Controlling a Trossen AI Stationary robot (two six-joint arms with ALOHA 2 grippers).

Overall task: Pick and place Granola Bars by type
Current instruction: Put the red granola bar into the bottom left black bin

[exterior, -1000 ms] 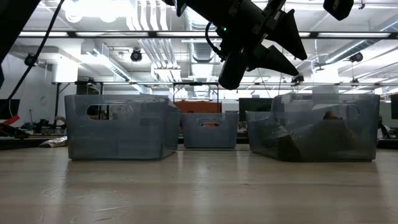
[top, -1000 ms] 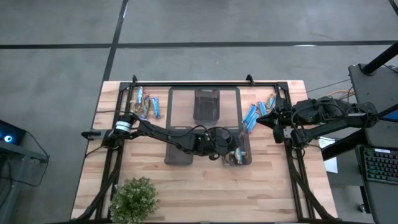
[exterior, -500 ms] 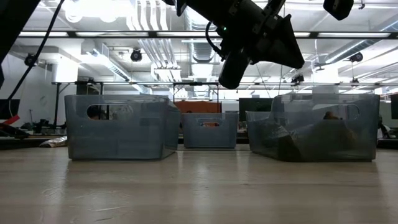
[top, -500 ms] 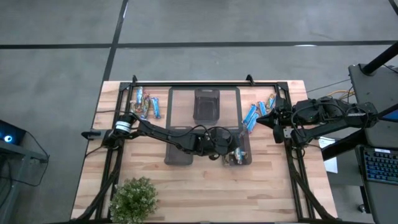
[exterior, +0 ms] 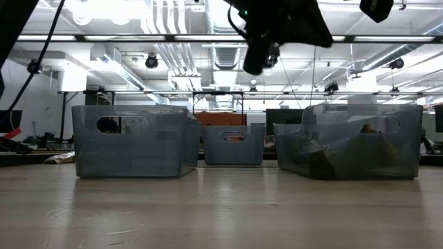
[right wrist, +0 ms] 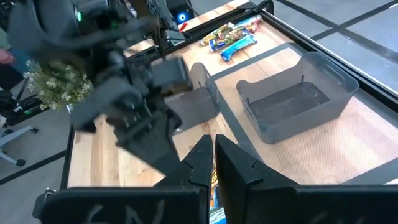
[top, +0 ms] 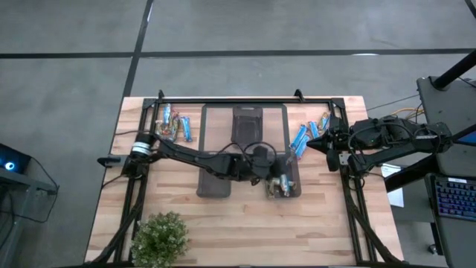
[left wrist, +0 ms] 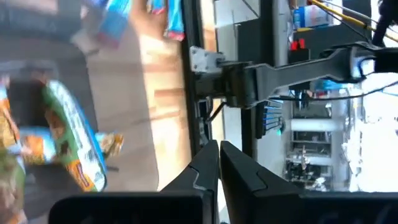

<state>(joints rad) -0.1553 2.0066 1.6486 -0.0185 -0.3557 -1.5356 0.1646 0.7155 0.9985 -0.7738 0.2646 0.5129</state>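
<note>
Blue Granola Bars lie in two loose groups on the wooden table, one at the far left (top: 175, 126) and one at the right (top: 303, 138). Brownish-gold and green-wrapped bars (left wrist: 68, 146) lie in the near right grey bin (top: 296, 181). My left gripper (left wrist: 217, 155) hangs shut above that bin with nothing between its fingers. My right gripper (top: 312, 145) waits shut by the table's right edge, next to the right blue group, and also holds nothing (right wrist: 211, 152).
Two more grey bins stand on the table: one near the middle left (top: 210, 182) and one at the far middle (top: 248, 126). A potted plant (top: 160, 237) sits at the near left corner. Black frame rails (top: 223, 100) run along the table's far and side edges.
My left gripper's fingers stood apart above the near right bin a second ago. They have since shut on nothing, and the gripper has risen while its wrist rolled a little. The bars in the bin lie as before.
</note>
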